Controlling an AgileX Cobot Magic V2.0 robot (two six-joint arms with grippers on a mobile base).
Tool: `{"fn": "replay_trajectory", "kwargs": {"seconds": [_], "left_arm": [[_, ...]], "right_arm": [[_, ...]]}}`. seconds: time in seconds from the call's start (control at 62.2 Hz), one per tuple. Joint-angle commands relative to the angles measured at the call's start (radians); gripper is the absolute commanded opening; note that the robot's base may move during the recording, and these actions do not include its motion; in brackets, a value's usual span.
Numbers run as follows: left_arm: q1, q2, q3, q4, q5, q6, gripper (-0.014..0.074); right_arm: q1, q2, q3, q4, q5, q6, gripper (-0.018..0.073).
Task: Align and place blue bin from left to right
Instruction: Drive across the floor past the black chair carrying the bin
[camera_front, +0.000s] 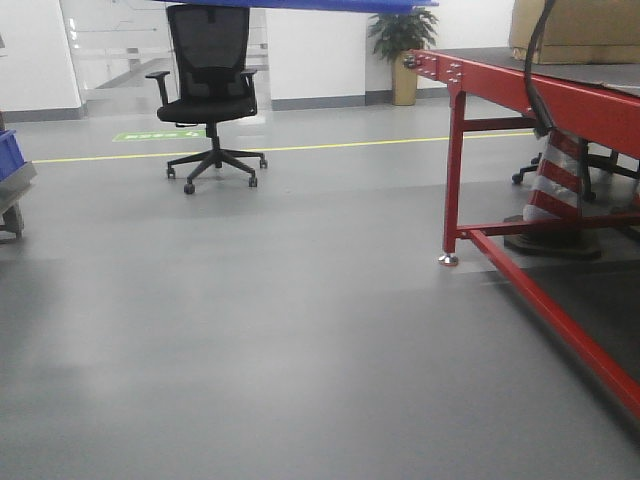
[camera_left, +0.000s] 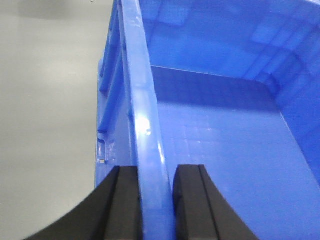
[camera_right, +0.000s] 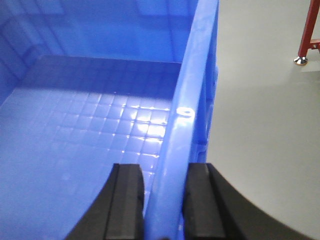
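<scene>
Two grippers are pinching thin plastic walls of the blue bin (camera_left: 225, 145): left gripper (camera_left: 156, 200) its left side, right gripper (camera_right: 165, 200) its right. Its gridded base is gleaming.

We find the chair (camera_front: 212, 95) at eleven o'clock, the table (camera_front: 540, 95) at three o'clock with a cone (camera_front: 555, 185) under it, and the plant (camera_front: 403, 40) at one o'clock behind its far corner. The bin (camera_front: 300, 4) hangs at twelve. The jaws of our left gripper (camera_left: 152, 200) straddle its left wall, those of our right gripper (camera_right: 165, 200) its right wall.
</scene>
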Motion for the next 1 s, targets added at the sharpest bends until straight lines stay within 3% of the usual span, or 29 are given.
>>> {"fn": "replay_trajectory", "kwargs": {"seconds": [0.0,0.981], "left_arm": [[-0.015,-0.025,-0.023,-0.078,-0.097,0.017,-0.0111],[-0.015,-0.025,-0.023,-0.078,-0.097,0.017,-0.0111]], "right_arm": [[0.014,-0.031,-0.011,0.056,-0.209,-0.042,-0.0153],[0.014,-0.031,-0.011,0.056,-0.209,-0.042,-0.0153]]}}
